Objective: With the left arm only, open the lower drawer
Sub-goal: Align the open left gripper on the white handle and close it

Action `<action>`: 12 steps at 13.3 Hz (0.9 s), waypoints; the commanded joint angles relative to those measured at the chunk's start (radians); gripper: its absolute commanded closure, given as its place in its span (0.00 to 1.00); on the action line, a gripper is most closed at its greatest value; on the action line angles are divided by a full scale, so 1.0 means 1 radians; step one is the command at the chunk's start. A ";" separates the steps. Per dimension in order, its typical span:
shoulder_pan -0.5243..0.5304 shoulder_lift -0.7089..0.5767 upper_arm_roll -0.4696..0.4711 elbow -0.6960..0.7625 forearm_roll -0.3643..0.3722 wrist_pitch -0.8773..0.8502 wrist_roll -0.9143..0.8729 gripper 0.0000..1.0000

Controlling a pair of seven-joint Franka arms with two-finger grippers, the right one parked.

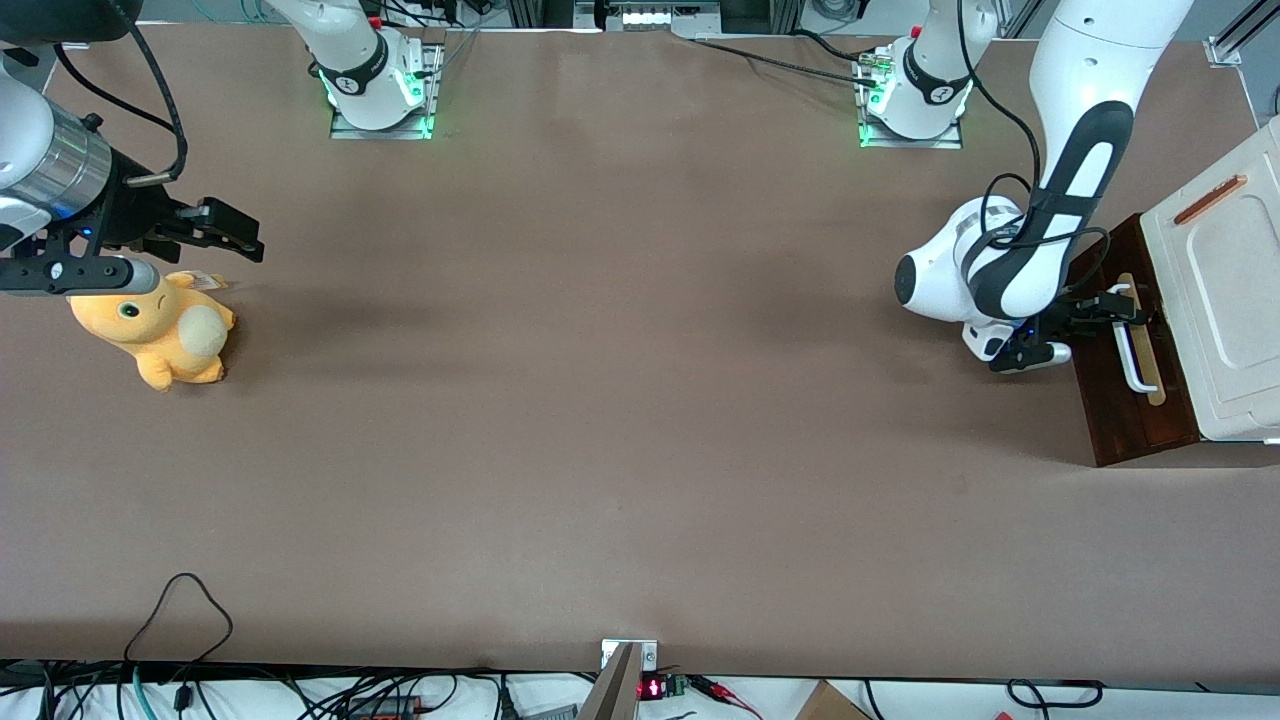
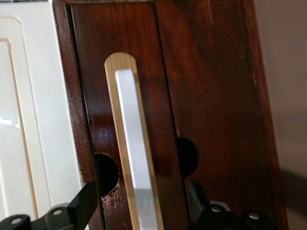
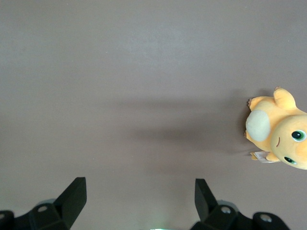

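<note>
Overhead front view; close wrist views

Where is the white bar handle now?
The white bar handle lies on the lower drawer front at the working arm's table end; the open gripper straddles it.

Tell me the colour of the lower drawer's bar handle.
White bar handle, on a tan strip; clearest in the left wrist view.

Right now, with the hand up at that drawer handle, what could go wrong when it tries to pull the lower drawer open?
The hand is open, its fingers straddling the white bar handle of the lower drawer.

1. It sits near one end of the bar, not mid-length, so pulling could skew the drawer and jam it.
2. Pulling before the fingers close may let the bar slip free.
3. The cream-white cabinet sits loose on the table; a stiff drawer might drag it along.
</note>
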State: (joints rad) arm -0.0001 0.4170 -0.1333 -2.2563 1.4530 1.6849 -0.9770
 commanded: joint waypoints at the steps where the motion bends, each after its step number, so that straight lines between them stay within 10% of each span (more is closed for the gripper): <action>1: 0.000 -0.009 0.000 -0.016 0.027 -0.027 -0.017 0.26; 12: 0.005 -0.007 0.009 -0.016 0.029 -0.011 -0.015 0.46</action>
State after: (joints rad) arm -0.0003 0.4170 -0.1303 -2.2579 1.4531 1.6701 -0.9781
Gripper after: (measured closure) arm 0.449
